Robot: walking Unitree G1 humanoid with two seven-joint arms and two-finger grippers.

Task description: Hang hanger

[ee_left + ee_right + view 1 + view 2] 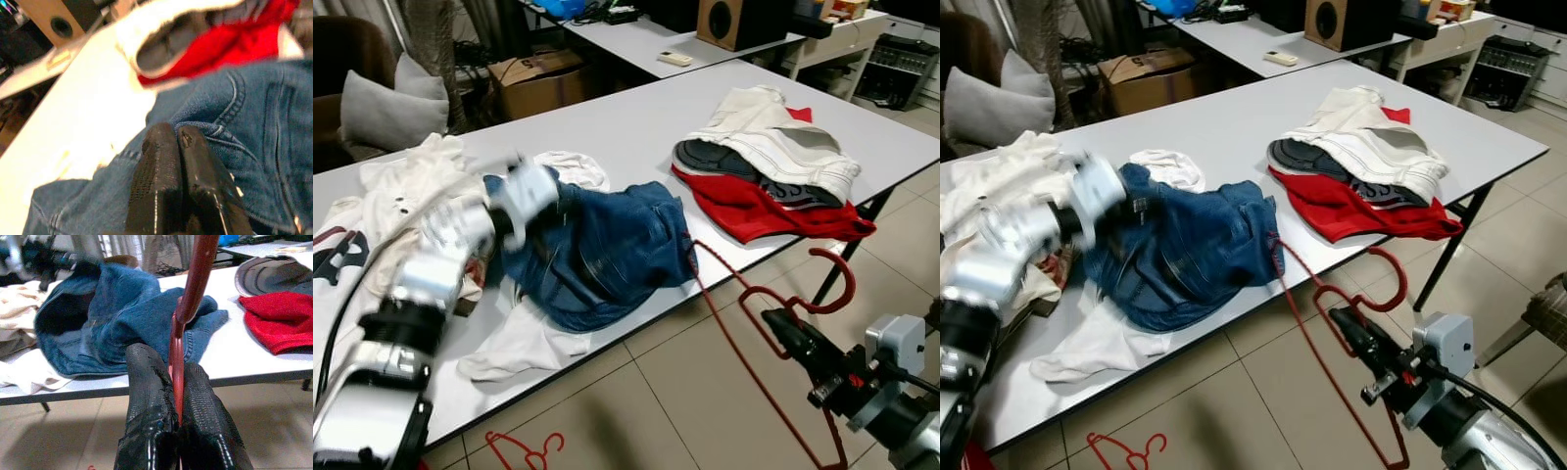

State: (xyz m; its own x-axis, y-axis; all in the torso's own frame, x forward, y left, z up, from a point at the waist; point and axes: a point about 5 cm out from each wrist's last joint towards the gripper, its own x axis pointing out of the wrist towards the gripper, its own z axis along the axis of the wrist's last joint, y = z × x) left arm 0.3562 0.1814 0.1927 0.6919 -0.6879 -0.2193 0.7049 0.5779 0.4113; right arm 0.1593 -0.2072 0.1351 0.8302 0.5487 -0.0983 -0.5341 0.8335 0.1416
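White surface (pixel 607 127) carries jeans (pixel 597 250); my right tool (pixel 176 396) pinches the light, stiff hanger (pixel 744 323), left tool (pixel 178 142) closed against soft denim.

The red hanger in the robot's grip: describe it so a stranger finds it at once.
Start at the long white table and go to the blue jeans at its near edge. The red hanger runs from there to the right gripper. Unlike the other hanger on the floor, it is held up.

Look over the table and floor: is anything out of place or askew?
Yes. A second red hanger lies on the floor under the table edge, as if dropped. The clothes sit in crumpled heaps, and the white garment lies near the edge.
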